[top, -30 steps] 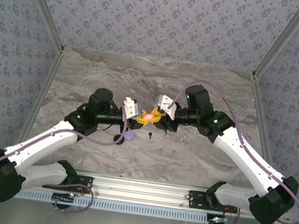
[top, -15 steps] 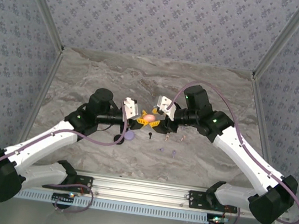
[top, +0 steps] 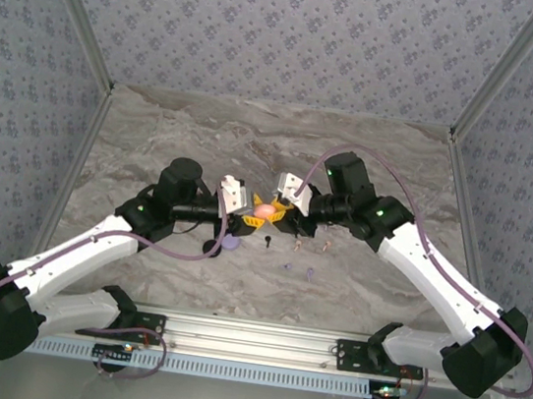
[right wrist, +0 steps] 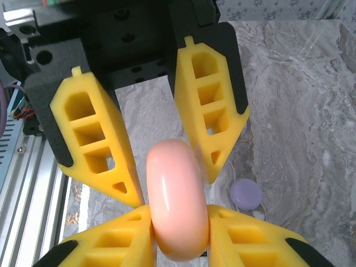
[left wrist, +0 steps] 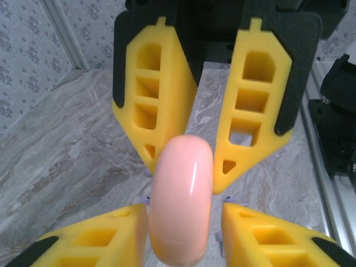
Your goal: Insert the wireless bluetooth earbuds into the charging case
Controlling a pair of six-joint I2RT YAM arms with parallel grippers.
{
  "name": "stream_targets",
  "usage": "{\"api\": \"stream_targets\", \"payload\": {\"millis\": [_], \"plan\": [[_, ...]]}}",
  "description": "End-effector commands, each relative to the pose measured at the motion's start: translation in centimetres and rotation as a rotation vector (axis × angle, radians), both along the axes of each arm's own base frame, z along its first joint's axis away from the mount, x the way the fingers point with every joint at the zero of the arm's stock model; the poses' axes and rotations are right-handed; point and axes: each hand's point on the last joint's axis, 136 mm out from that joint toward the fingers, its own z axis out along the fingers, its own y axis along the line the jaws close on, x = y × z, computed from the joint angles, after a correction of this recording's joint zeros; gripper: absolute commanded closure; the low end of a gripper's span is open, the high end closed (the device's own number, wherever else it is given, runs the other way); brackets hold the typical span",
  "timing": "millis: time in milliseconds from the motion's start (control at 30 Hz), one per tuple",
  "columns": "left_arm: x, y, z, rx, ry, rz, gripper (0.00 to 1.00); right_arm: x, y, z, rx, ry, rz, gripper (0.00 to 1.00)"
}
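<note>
A: Holding the pink case (right wrist: 177, 206) up in the air are the right fingers (right wrist: 111, 245), squeezed on its flat sides. The left fingers (left wrist: 100, 239) sit loose around it, not squeezing.

B: Where are the earbuds (top: 267, 242)?

A: On the desk (top: 206, 132), down below the pink case.

B: I think they are tiny, light and slippery. Pinch one gently by its stem. The case looks shiny too.

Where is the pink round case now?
In the top view, the pink round case is raised at mid-table, between the left gripper and the right gripper.
</note>
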Motion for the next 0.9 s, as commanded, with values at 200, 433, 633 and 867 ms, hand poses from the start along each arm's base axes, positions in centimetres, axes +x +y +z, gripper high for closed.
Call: {"api": "stream_targets", "payload": {"millis": [200,433,633,867], "plan": [[-0.3,-0.2,1.7,-0.041,-0.038,-0.016,0.48,-0.6,-0.3,3.7,0.075,-0.051,0.013,0.73],[-0.5,-0.4,2.4,-0.068,-0.046,-0.03,0.47,-0.7,0.1,2.9,0.064,-0.027,0.024,0.73],[-0.7,-0.5,2.7,-0.078,-0.046,-0.041,0.48,-0.8,0.4,2.3,0.053,-0.014,0.032,0.73],[-0.7,-0.5,2.6,-0.073,-0.044,-0.04,0.59,-1.0,0.7,2.1,0.052,-0.001,0.041,0.73]]}}
